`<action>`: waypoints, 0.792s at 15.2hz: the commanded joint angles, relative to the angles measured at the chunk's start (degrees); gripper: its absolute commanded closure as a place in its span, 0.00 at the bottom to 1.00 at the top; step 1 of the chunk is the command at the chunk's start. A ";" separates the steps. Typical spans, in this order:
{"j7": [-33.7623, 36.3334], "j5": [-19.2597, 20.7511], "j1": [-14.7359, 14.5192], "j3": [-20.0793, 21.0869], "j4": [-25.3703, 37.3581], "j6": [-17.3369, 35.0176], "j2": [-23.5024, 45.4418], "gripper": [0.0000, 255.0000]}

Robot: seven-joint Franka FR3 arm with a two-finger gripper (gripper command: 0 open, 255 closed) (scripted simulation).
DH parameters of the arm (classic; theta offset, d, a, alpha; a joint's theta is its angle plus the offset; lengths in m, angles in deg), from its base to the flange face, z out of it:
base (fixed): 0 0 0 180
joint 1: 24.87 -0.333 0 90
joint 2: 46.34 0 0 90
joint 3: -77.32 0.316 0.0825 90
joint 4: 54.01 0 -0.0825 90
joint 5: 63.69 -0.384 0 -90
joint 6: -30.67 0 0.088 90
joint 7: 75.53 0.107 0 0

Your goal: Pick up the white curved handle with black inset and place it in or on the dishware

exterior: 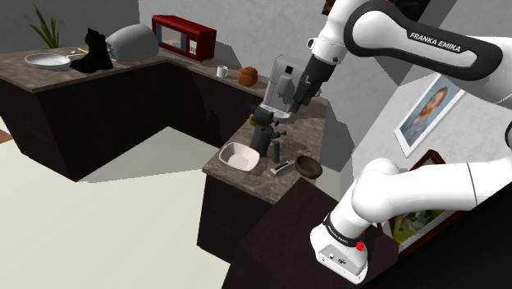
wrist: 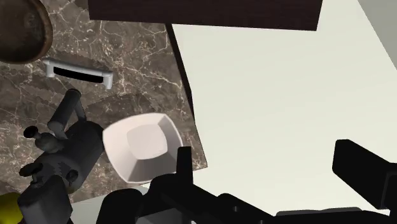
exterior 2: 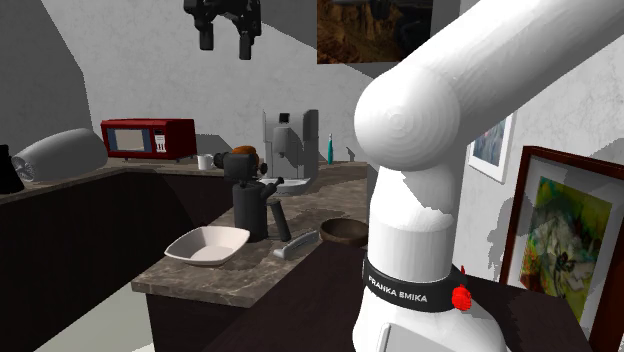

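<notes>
Veined dark stone was seen to top the table (exterior: pixel 250 177) in the shoulder view, below grey walls. A white dish (exterior: pixel 240 155) was set near its edge, and the white curved handle (exterior: pixel 281 168) was laid just beside the dish, between it and a dark bowl (exterior: pixel 309 166). The jaws were hung above a black upright device with knobs standing behind the dish.

From the second exterior view, the jaws were found high over the table, well above the dish (exterior 2: pixel 208 245), spread apart with nothing between them. The handle (exterior 2: pixel 297 243) was laid flat to that view's right of the dish.

Through the wrist view, the black fingers (wrist: pixel 183 162) were shown wide apart and empty. The dish (wrist: pixel 143 143) was nearest them, and the handle (wrist: pixel 79 72) was placed beyond the dish, its black inset upward. Its long axis was judged to run nearly along the line joining the fingers, so a wrist turn would probably be needed before a descent.
</notes>
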 commanded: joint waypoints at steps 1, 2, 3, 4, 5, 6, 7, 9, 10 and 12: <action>0.00 0.00 0.00 0.00 0.00 0.00 0.00 0.00; -2.02 0.68 -0.19 -0.95 -2.11 1.21 -0.88 0.00; -4.05 1.41 -0.35 -1.94 -4.16 2.42 -1.69 0.00; -6.08 2.19 -0.49 -2.97 -6.14 3.66 -2.41 0.00; -8.12 3.02 -0.57 -4.04 -8.04 4.92 -3.06 0.00; -10.17 3.89 -0.62 -5.15 -9.87 6.20 -3.61 0.00; -12.24 4.80 -0.62 -6.30 -11.63 7.52 -4.06 0.00; -16.40 6.79 -0.54 -8.77 -14.91 10.27 -4.63 0.00; -18.49 7.86 -0.46 -10.08 -16.43 11.71 -4.73 0.00; -22.74 10.09 -0.16 -12.82 -19.20 14.77 -4.51 0.00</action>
